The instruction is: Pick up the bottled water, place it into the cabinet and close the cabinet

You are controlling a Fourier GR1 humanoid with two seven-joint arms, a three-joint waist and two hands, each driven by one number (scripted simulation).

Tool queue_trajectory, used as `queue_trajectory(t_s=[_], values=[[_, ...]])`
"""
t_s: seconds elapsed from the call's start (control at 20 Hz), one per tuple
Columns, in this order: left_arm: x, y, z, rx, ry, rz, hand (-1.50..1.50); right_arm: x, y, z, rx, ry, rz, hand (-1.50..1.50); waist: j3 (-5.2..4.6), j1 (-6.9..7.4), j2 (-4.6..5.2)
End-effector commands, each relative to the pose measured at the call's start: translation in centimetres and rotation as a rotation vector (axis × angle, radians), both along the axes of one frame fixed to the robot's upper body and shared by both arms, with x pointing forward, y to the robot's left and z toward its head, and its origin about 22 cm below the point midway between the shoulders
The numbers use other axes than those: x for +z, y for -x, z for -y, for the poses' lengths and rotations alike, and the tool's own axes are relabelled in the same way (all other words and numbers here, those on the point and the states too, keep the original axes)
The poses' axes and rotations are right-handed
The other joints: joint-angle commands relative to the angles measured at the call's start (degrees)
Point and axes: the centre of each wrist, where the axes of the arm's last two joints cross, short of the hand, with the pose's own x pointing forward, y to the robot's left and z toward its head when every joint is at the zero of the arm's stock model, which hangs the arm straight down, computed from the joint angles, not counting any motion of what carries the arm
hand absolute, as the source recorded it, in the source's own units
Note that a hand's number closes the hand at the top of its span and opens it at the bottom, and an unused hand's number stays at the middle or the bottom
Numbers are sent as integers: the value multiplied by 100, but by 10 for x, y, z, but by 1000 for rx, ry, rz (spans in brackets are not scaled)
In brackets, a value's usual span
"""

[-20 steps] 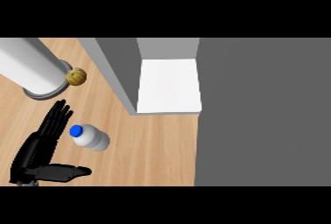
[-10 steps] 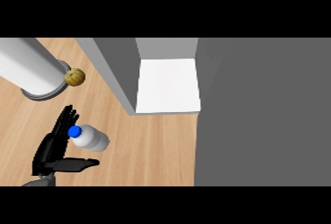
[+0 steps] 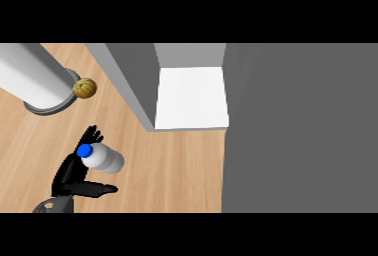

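The left hand (image 3: 72,176) shows at the lower left of the head view, its black fingers (image 3: 92,134) stretched straight up the bench and its thumb (image 3: 96,189) pointing out to the right. The hand is released, not clenched: the fingers lie along the left side of the bottled water (image 3: 103,159), at or under it, and nothing curls round it. A short piece of grey wrist shows below the hand at the frame's lower edge. The right hand does not show.

The bottled water stands upright on the wooden bench (image 3: 170,170), its blue cap (image 3: 84,150) toward the upper left, just beside the fingers, its pale body between fingers and thumb.

Further up the bench, well apart from the bottle, a small round brownish thing (image 3: 85,88) sits touching or just beside the base of a big pale cylinder (image 3: 33,80) that leans off to the upper left.

To the right stands the cabinet (image 3: 295,125), grey, its door (image 3: 125,80) swung open. The white inside (image 3: 192,97) holds nothing that can be seen.
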Motion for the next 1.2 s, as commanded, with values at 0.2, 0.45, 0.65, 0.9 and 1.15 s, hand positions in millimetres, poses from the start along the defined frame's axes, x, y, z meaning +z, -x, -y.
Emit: queue_trajectory(t_s=[0.2,0.45,0.65,0.9,1.15], values=[[-34,9,12,-23,88,7,-150,18,10,11,-9,-3,33,-150,1,0,6],[-29,-15,27,50,138,31,150,27,12,0,-8,6,44,-150,-2,-7,9],[-37,-3,17,32,236,7,150,23,8,3,1,-13,48,-150,-5,12,26],[-34,-14,25,-6,249,35,150,13,6,4,-11,-13,47,-150,-3,16,24],[-53,8,62,124,278,108,150,27,11,0,-8,-13,32,-150,5,89,-12]])
